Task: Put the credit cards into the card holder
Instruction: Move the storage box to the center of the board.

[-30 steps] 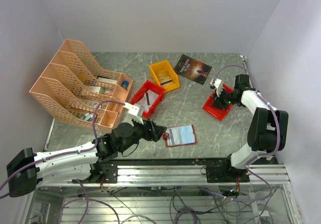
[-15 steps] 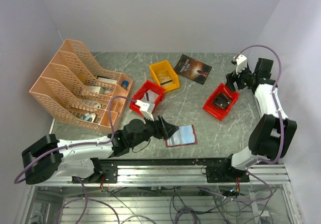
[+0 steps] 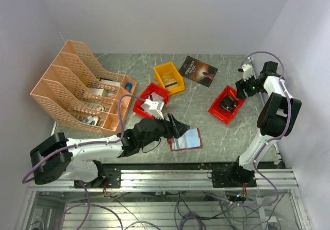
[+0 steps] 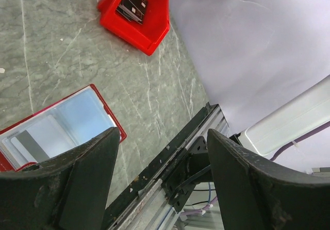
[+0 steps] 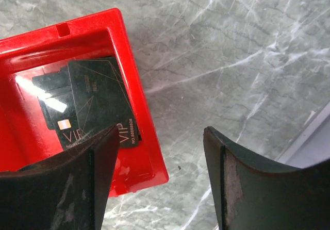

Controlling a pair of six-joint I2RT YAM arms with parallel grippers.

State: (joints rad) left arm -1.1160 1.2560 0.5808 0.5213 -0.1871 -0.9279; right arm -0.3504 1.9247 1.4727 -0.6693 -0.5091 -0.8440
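Card holder (image 3: pixel 185 139) lies open, long axis left-right; left gripper (image 4: pixel 162 137) and right gripper (image 5: pixel 160 134) gape empty.

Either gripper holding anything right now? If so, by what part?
Neither. Left gripper open, empty, near the card holder; right gripper open, empty, above the red bin with dark cards.

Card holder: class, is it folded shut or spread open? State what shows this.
Spread open. The card holder lies flat with its pale bluish inner pockets facing up, framed by its dark-red edge.
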